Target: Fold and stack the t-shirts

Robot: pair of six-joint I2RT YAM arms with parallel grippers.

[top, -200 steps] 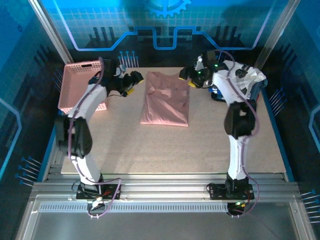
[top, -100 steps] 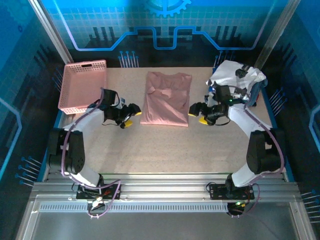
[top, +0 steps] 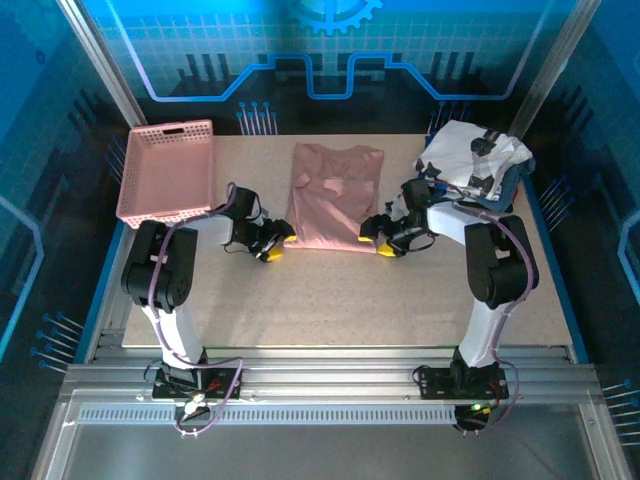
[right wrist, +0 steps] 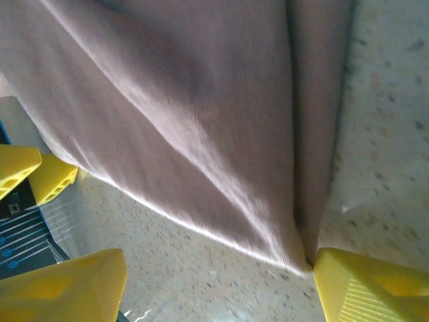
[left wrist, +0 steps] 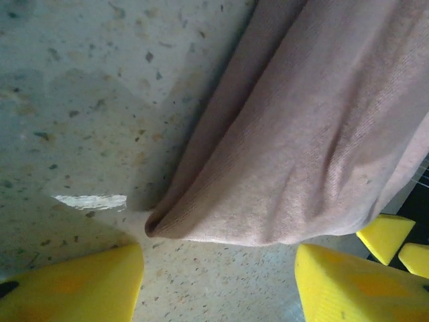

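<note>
The folded pink shirt (top: 335, 195) lies flat on the table (top: 330, 300), its near edge between the two grippers. The left gripper (top: 275, 243) sits at the shirt's near left corner and the right gripper (top: 378, 240) at its near right corner.

Both have their jaws spread and hold nothing. In the left wrist view the yellow fingers (left wrist: 74, 285) flank the rolled corner just ahead of them; in the right wrist view the corner lies just beside one finger (right wrist: 375, 288), though I cannot tell whether they touch.

The overhead view also shows a white shirt (top: 475, 160) with black patches at the far right and a pink basket (top: 165, 175) at the far left.
</note>
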